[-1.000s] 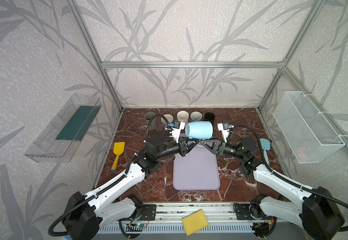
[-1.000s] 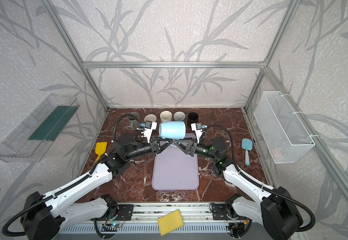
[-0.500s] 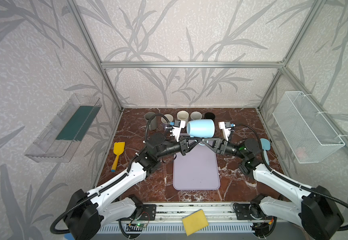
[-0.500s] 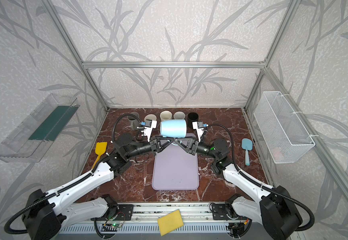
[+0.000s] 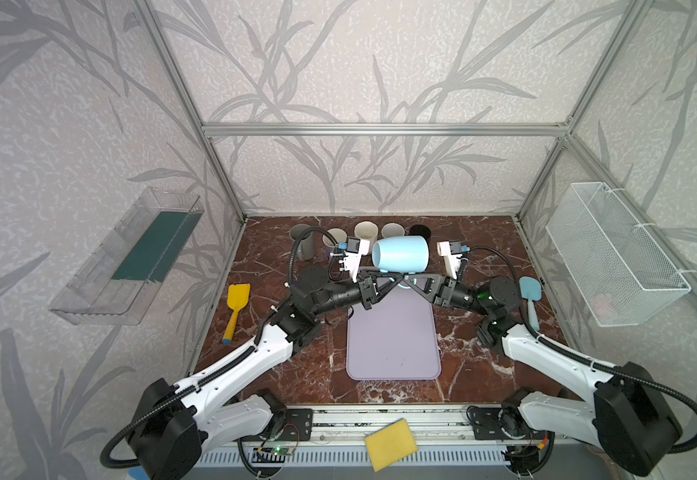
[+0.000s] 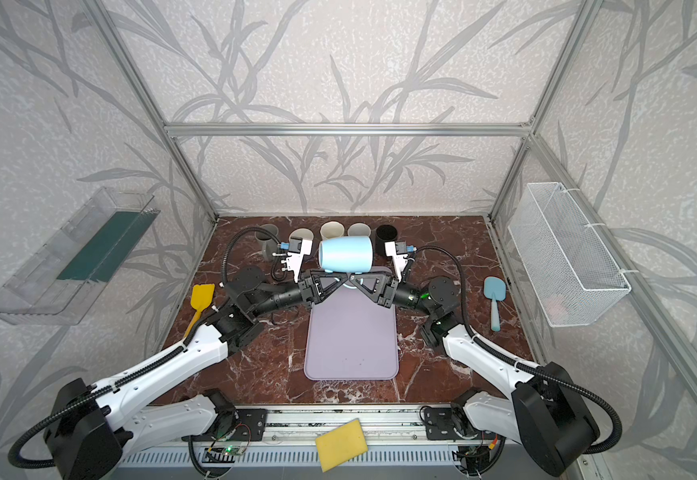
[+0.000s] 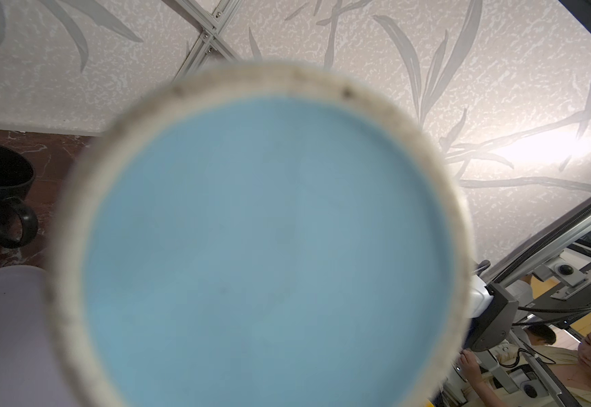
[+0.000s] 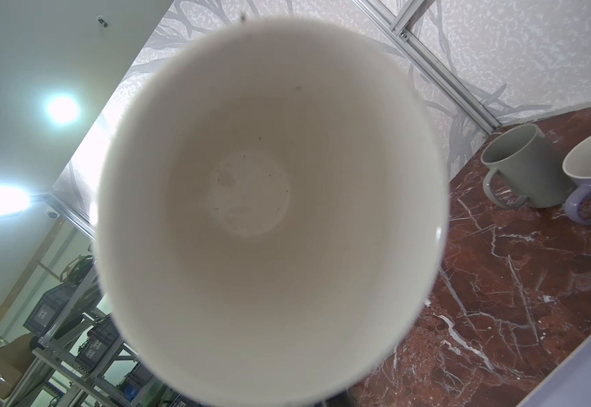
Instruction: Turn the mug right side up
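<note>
Right end effector [image 5: 412,281] has pinched shut facing left end effector [image 5: 390,277], both clamped on the sideways mug [image 5: 401,253] riding just above them; best left lets go before right rolls mouth upward.

pale blue mug [image 5: 401,253], lilac mat [image 5: 392,332]

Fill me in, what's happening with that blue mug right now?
Both arms hold the light blue mug in the air above the far end of the lilac mat. It lies on its side, base toward the left arm, mouth toward the right arm. The left gripper and the right gripper are both shut at its handle underneath, which looks like a handover. It is not yet upright.
</note>
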Action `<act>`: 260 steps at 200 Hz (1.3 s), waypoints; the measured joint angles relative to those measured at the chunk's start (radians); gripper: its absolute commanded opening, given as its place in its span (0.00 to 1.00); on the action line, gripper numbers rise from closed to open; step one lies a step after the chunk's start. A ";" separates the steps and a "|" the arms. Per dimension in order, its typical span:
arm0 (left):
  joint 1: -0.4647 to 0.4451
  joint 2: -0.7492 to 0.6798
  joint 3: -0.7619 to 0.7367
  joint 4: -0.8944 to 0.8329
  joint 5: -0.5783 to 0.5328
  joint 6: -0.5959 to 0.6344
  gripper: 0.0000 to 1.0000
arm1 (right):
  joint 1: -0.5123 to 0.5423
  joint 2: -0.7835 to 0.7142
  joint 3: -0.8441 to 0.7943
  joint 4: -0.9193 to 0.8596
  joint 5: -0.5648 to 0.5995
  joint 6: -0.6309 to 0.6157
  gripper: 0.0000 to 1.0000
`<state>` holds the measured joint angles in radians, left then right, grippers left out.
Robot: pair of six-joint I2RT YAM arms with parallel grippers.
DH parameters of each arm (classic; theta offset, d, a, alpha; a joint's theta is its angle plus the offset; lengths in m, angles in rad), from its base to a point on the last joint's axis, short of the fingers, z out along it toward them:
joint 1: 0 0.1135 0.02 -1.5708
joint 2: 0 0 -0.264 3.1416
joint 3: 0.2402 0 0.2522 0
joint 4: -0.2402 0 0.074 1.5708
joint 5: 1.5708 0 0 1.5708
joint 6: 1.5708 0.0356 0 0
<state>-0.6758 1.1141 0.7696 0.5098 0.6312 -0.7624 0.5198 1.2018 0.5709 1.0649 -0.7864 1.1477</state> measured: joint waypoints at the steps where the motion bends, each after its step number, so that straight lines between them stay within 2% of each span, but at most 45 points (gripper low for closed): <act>1: 0.000 0.000 0.000 0.000 0.000 0.000 0.00 | 0.000 0.000 0.000 0.001 0.000 0.000 0.00; 65: 0.002 0.000 0.000 -0.004 0.000 0.000 0.00 | -0.001 0.003 0.000 0.003 -0.005 0.007 0.00; 102: 0.002 0.000 0.000 -0.008 0.000 0.000 0.01 | -0.001 -0.035 -0.001 -0.067 0.006 -0.021 0.00; 152: 0.000 -0.001 0.000 -0.012 0.007 0.001 0.22 | 0.002 -0.098 -0.001 -0.180 0.023 -0.074 0.00; 187: 0.003 -0.001 -0.007 -0.043 -0.001 0.026 0.40 | 0.003 -0.121 -0.001 -0.213 0.037 -0.076 0.00; 231: 0.005 -0.006 -0.008 -0.070 -0.007 0.035 0.51 | 0.003 -0.121 -0.001 -0.235 0.045 -0.075 0.00; 260: 0.008 -0.013 -0.008 -0.079 -0.010 0.038 0.55 | 0.003 -0.121 -0.001 -0.239 0.045 -0.075 0.00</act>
<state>-0.6674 1.1015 0.7616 0.4309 0.6209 -0.7242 0.5224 1.0809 0.5697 0.8261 -0.7414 1.0725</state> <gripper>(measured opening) 0.536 0.164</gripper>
